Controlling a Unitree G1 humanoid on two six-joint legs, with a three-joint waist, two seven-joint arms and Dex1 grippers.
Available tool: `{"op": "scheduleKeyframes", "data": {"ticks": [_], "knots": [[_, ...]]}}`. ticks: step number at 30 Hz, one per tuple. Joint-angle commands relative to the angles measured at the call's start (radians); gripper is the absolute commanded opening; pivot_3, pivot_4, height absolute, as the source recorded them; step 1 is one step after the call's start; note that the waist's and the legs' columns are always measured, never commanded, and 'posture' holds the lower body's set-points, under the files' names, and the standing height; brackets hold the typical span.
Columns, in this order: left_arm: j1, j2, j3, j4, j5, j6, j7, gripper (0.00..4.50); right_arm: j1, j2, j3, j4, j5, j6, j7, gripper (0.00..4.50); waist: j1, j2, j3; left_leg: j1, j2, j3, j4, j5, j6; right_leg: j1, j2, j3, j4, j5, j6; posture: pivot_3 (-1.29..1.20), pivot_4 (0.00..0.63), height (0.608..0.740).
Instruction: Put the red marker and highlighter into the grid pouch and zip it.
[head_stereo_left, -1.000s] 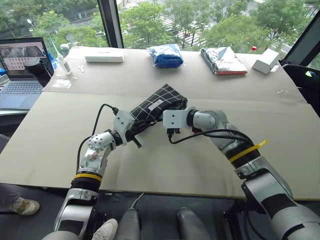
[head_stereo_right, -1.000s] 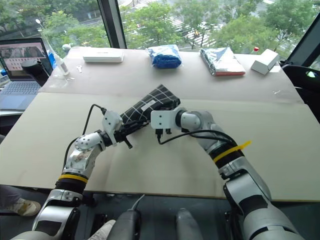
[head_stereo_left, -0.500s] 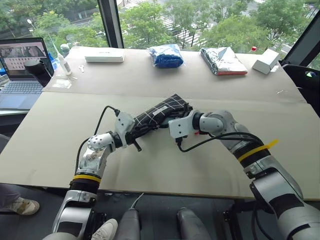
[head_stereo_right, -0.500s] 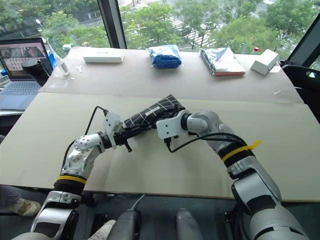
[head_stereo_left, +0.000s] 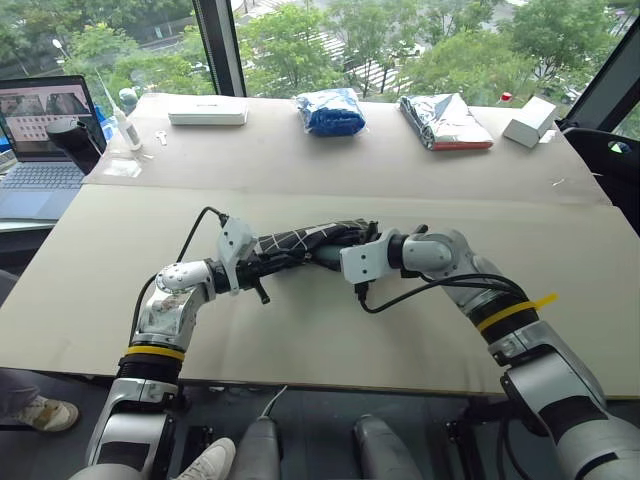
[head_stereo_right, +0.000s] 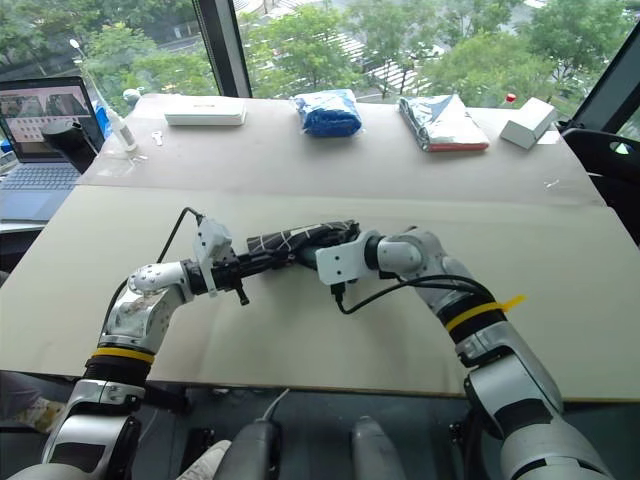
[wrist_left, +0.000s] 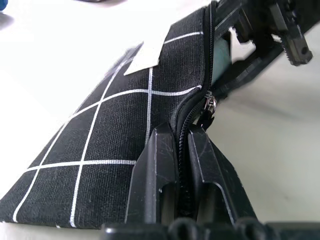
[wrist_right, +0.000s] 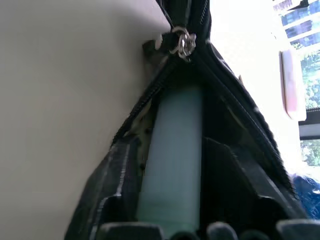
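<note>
We hold the grid pouch (head_stereo_left: 300, 241) above the table (head_stereo_left: 300, 330). Our left gripper (wrist_left: 181, 165) pinches its zipper edge tight. Our right gripper (head_stereo_left: 352, 237) has spread wider inside its mouth. The pouch lies flatter now.

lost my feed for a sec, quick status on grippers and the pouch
Left gripper shut on grid pouch at its zipper edge. Right gripper open, inside the pouch mouth, pale highlighter between its fingers. Zipper unclosed. Nothing in the way.

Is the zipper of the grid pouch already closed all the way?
No, in the right wrist view the grid pouch gapes open below its zipper slider, with a pale barrel visible inside.
</note>
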Motion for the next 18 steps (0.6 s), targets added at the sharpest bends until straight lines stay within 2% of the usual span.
{"op": "scheduleKeyframes", "data": {"ticks": [1,3,6,10,11,13,16,18], "knots": [[-0.025,-0.003,0.045,-0.03,-0.025,-0.006,0.04,0.0,-0.039,-0.006,-0.074,0.016,0.058,0.026,0.003,3.22,0.0,0.0,0.0,0.0,0.0,0.0,0.0,0.0,0.0,0.0,0.0,0.0,0.0,0.0,0.0,0.0,0.15,0.74],[-0.028,-0.01,0.055,-0.026,-0.024,-0.005,0.067,0.0,-0.046,0.003,-0.136,0.012,0.16,0.087,0.045,3.22,0.001,0.0,0.0,0.0,0.0,0.0,0.0,0.0,0.0,0.0,0.0,0.0,0.0,0.0,0.0,0.0,0.15,0.74],[-0.029,-0.019,0.066,-0.023,-0.02,-0.006,0.099,0.0,-0.019,0.008,-0.261,-0.079,0.422,0.319,0.204,3.22,0.002,0.0,0.0,0.0,0.0,0.0,0.0,0.0,0.0,0.001,0.0,0.0,0.0,0.0,0.0,0.0,0.15,0.74],[-0.023,-0.024,0.065,-0.024,-0.018,-0.009,0.114,0.0,0.071,-0.089,-0.384,-0.293,0.752,0.713,0.423,3.22,0.01,0.0,0.0,-0.001,0.0,-0.001,0.001,0.0,0.0,0.001,0.0,0.0,0.0,0.0,0.0,0.0,0.15,0.74],[-0.021,-0.025,0.064,-0.025,-0.017,-0.009,0.116,0.0,0.082,-0.101,-0.428,-0.316,0.819,0.793,0.423,3.22,0.012,0.0,0.0,0.0,0.0,-0.001,0.001,0.0,0.0,0.002,0.0,-0.001,0.0,0.0,0.0,0.0,0.15,0.74],[-0.018,-0.027,0.064,-0.026,-0.016,-0.009,0.119,0.0,0.074,-0.096,-0.498,-0.284,0.828,0.862,0.308,3.22,0.007,0.0,0.0,-0.001,0.0,-0.001,0.001,0.0,0.0,0.002,0.0,-0.001,-0.001,0.0,0.0,0.0,0.15,0.74],[-0.019,-0.032,0.065,-0.021,-0.016,-0.012,0.125,0.0,0.052,-0.073,-0.549,-0.208,0.729,0.956,0.025,3.22,-0.002,0.0,0.0,0.001,0.0,-0.001,0.001,0.0,0.0,0.002,0.0,-0.001,0.001,0.0,0.0,0.0,0.15,0.74],[-0.02,-0.038,0.064,-0.018,-0.015,-0.012,0.129,0.0,0.059,-0.039,-0.599,-0.23,0.74,1.045,-0.107,3.22,-0.001,0.0,0.0,0.001,0.0,-0.001,0.001,0.0,0.0,0.001,0.001,-0.001,0.001,0.0,0.0,0.0,0.15,0.74]]}}
